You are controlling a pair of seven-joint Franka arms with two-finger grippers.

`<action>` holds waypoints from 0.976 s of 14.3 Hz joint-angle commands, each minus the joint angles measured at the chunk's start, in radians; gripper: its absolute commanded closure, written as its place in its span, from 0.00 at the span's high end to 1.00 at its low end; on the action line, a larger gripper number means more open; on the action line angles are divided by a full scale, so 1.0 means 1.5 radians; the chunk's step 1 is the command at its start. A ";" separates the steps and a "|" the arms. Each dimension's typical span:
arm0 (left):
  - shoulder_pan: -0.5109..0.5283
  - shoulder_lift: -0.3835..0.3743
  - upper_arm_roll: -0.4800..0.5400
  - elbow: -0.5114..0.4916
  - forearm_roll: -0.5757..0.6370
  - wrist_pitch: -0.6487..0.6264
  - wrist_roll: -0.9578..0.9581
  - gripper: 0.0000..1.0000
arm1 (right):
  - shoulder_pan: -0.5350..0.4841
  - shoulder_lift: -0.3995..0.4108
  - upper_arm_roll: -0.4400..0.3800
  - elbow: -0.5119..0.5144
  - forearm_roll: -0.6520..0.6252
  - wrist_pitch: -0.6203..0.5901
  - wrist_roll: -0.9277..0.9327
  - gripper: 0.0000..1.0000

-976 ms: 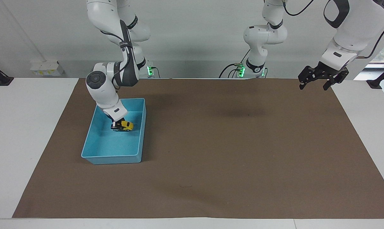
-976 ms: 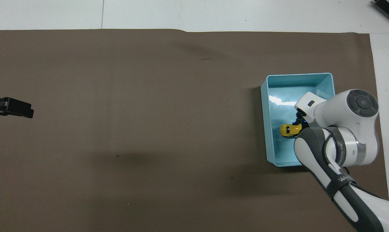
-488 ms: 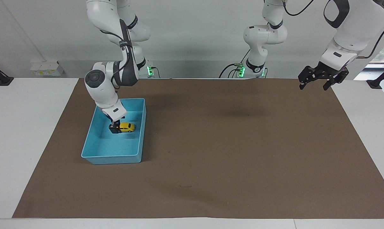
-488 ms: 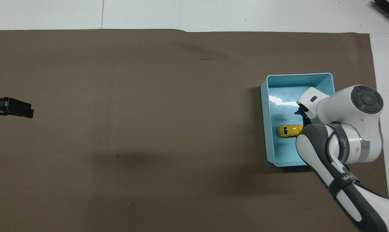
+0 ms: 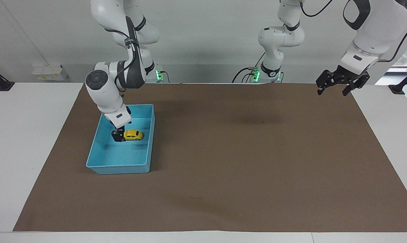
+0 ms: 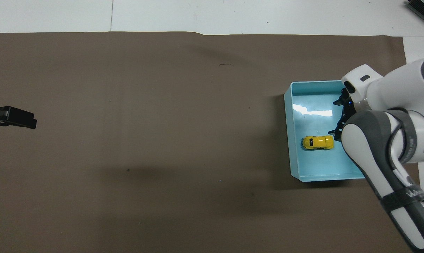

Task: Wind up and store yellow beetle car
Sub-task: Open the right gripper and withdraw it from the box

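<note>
My brown mat (image 5: 223,152) covers most of the white table (image 5: 28,141), and I place everything from the light blue bin (image 5: 98,153) that sits on it toward my right arm's end. The bin is a shallow rectangular tub, its long sides running away from me.

My right arm reaches down over the bin. Its gripper (image 5: 117,135) hangs well above the bin's walls, over the spot just beside the car's end that points toward my right arm's end of the table. Its fingers stand spread and grip nothing; in the overhead view they (image 6: 339,123) show as 2 dark prongs clear of the car.

My left arm waits well apart from the bin, over the middle of the mat's edge at my left arm's end. Its gripper (image 5: 335,88) is up in the air with fingers parted, empty.

The yellow beetle car (image 5: 133,135) rests on its wheels on the bin's floor, roughly mid-bin, lying crosswise to the long sides, free of my fingers.
</note>
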 commanded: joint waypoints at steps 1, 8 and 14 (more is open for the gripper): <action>0.003 -0.003 -0.001 0.006 0.011 -0.012 0.004 1.00 | -0.011 0.000 0.005 0.049 0.018 -0.024 0.045 1.00; 0.002 -0.002 -0.001 0.006 0.011 -0.012 0.004 1.00 | -0.015 -0.018 -0.002 0.116 0.017 -0.052 0.170 1.00; 0.003 -0.002 -0.001 0.006 0.011 -0.012 0.004 1.00 | -0.019 -0.050 0.002 0.143 0.019 -0.118 0.481 1.00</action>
